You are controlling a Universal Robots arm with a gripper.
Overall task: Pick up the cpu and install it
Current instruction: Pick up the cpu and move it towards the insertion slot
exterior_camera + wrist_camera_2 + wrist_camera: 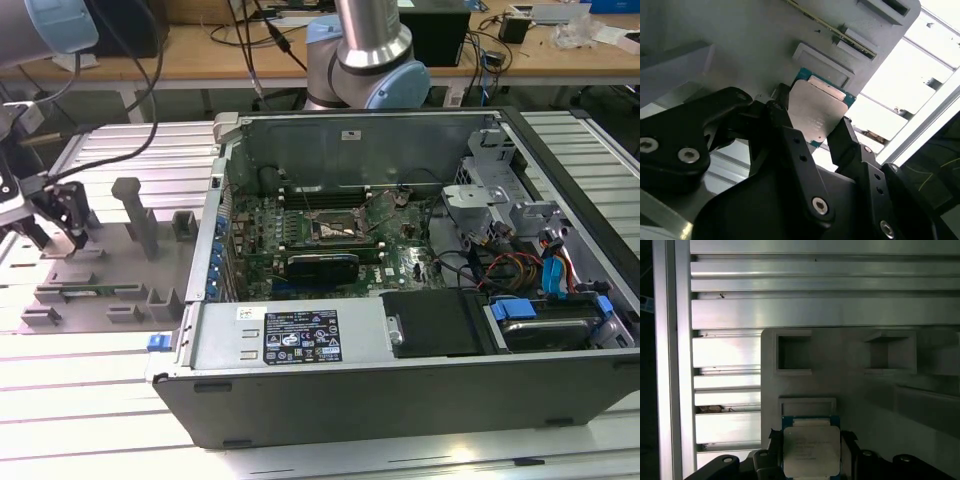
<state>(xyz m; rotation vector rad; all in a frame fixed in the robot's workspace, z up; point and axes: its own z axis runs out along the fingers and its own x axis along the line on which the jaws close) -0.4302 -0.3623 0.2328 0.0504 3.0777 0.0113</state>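
Note:
The cpu (pixel 816 111) is a small flat square chip with a shiny silver top and a thin green rim. In both wrist views it sits between my black fingers (pixel 785 125). My gripper (pixel 814 120) is shut on the cpu (pixel 811 451), one finger pressing on each of two opposite edges. It hangs just over the grey fixture plate (pixel 860 405), beside a shallow rectangular recess (pixel 807 406). In the exterior view my gripper (pixel 58 238) is low over that plate (pixel 110 270) at the exterior view's left, well away from the open socket (pixel 335 232) on the motherboard.
The open computer case (pixel 400 400) lies on its side in the middle, with cables and drive bays at the exterior view's right. Grey posts (pixel 135 215) and blocks stand on the fixture plate. Ribbed aluminium table profiles (pixel 815 310) surround the plate.

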